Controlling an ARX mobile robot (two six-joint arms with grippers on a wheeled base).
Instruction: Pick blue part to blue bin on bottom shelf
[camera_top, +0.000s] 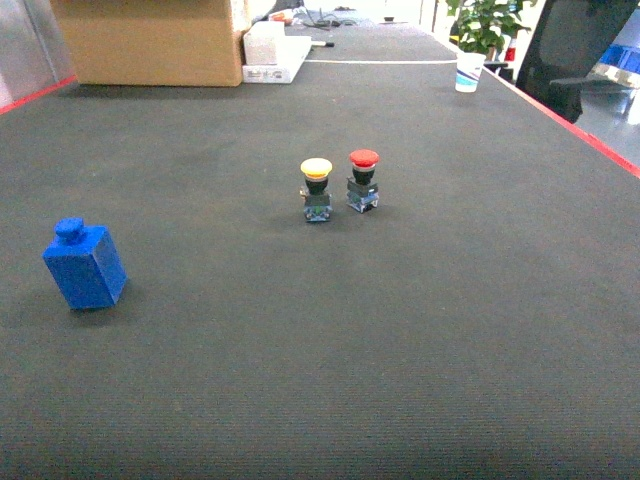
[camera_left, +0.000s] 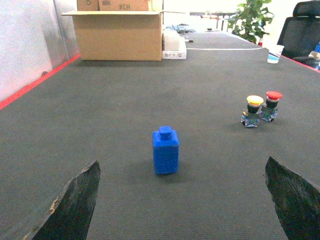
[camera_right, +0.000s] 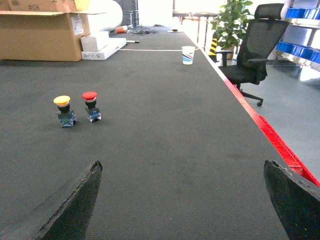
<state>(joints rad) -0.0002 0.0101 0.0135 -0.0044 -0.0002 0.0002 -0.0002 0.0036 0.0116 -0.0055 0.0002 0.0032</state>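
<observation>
— Dark mat (camera_top: 400, 380) all around us; where is the blue part (camera_top: 84, 265)?
— Upright near its left edge, untouched.
— Our grippers?
— Left gripper (camera_left: 182, 205) and right gripper (camera_right: 182, 205) both spread wide, holding nothing.

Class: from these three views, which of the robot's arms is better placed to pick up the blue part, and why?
Probably left. The blue part stands on the left of the mat, and the open left gripper frames it straight ahead. The open right gripper faces only the two push buttons.

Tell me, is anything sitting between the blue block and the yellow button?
No. In the head view, only bare dark mat lies between the blue part and the yellow button. The left wrist view shows the same.
</observation>
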